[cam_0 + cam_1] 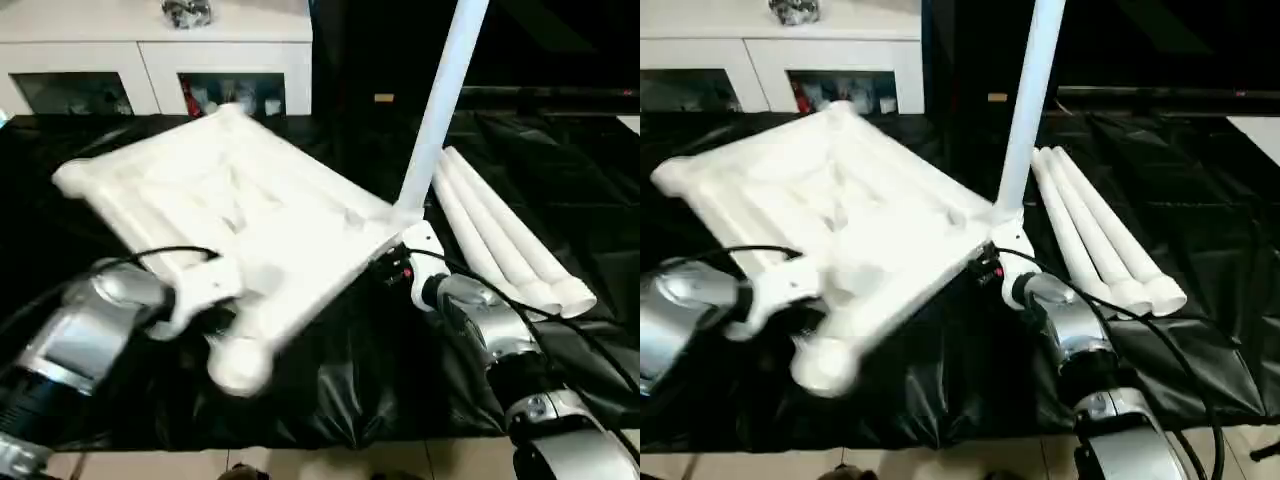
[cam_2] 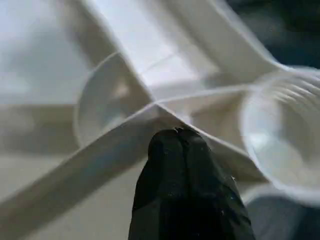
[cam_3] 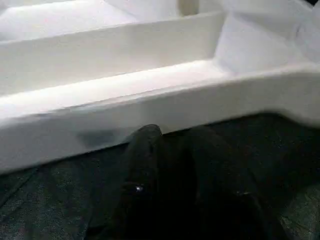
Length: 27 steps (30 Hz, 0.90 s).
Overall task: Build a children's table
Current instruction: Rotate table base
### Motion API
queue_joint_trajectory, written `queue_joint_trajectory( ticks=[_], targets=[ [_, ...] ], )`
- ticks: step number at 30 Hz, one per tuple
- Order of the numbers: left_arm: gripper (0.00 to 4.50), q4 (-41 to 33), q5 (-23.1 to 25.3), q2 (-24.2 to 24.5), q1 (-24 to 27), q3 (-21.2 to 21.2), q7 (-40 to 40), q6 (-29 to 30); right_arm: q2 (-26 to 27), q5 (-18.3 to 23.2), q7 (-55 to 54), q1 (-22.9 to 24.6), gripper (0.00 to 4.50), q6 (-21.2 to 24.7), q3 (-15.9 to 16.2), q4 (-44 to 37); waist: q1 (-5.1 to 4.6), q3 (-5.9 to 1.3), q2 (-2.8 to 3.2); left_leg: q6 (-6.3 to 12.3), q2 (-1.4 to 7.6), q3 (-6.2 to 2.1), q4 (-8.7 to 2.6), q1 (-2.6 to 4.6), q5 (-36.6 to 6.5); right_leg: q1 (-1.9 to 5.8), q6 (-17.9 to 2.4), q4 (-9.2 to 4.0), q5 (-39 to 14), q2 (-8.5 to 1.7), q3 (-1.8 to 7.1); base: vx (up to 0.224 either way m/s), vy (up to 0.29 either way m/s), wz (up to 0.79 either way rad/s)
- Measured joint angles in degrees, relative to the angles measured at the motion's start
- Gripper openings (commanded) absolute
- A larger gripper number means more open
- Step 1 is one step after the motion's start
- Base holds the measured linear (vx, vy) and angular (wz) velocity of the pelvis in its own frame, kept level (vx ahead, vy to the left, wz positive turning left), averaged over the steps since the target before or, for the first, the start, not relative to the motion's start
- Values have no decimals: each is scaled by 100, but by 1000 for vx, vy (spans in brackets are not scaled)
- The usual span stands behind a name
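Fitting legs: one in, three to go

Holding the table top [image 1: 250, 230] upside down on the black-covered table [image 1: 560, 180], ribs facing up, turning it flat on the surface. One leg [image 1: 440, 100] stands upright in the corner socket nearest my right arm. Three spare legs [image 1: 500, 240] lie side by side, just right of the top. Count: one top, four legs, one seated, three loose.

Left end effector [image 1: 215, 300] is at the near edge beside an empty corner socket [image 2: 285, 130]; in the left wrist view one black finger [image 2: 185, 190] presses on a rib, and the gripper is closed or very nearly so, but I cannot tell whether it grips. Right end effector [image 3: 190, 175] sits just below the top's edge near the fitted leg, fingers look close together, nothing between them.

Judgement: second-leg step. Next move calls for the right arm to take a loose leg and line it up with an open socket while the left steadies the top. White cabinet [image 1: 150, 60] behind, not involved.
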Motion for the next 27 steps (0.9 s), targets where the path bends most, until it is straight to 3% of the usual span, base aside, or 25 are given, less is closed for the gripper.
queue_joint_trajectory(
  ticks=[4,9,16,20,24,26,27],
  targets=[
    [0,-212,-214,-282,-13,-223,-68,47,47,1,8,-55,44,-96,4,78,-69,1,-2,-4,7,-4,-3,7,2,-2,-4,11,2,10,-1,0,0,0],
    [0,-54,-61,-729,-121,-344,281,16,76,-49,32,-166,4,-209,19,233,-60,1,-2,-9,8,-7,-6,4,5,-1,-4,9,2,14,0,0,0,0],
    [0,1591,389,-1709,-1007,-321,1950,-547,56,-67,85,-231,4,-319,19,285,-33,7,9,-8,5,-8,7,-1,5,1,-5,5,4,14,1,0,0,0],
    [0,1971,581,-1771,-1246,-196,2503,-855,-40,-39,34,-181,4,-268,-59,-77,-60,4,27,-8,7,-21,6,3,5,2,-6,6,7,19,-6,0,0,0],
    [0,1997,564,-1712,-1195,-88,2458,-881,-350,5,-87,-57,4,106,-269,-713,-15,6,39,-8,7,-21,5,1,5,3,-33,6,24,20,-5,0,0,0],
    [0,1818,415,-1664,-1093,19,2286,-867,-426,87,-140,24,4,548,-424,-1171,-12,8,42,-8,7,-20,5,-4,6,1,-35,5,25,20,-4,0,0,0],
    [21,1690,305,-1655,-1023,88,2203,-845,-453,191,-143,60,20,757,-538,-1396,-7,9,43,-8,7,-20,6,-4,6,1,-34,4,24,20,-3,0,0,0]
  ],
)
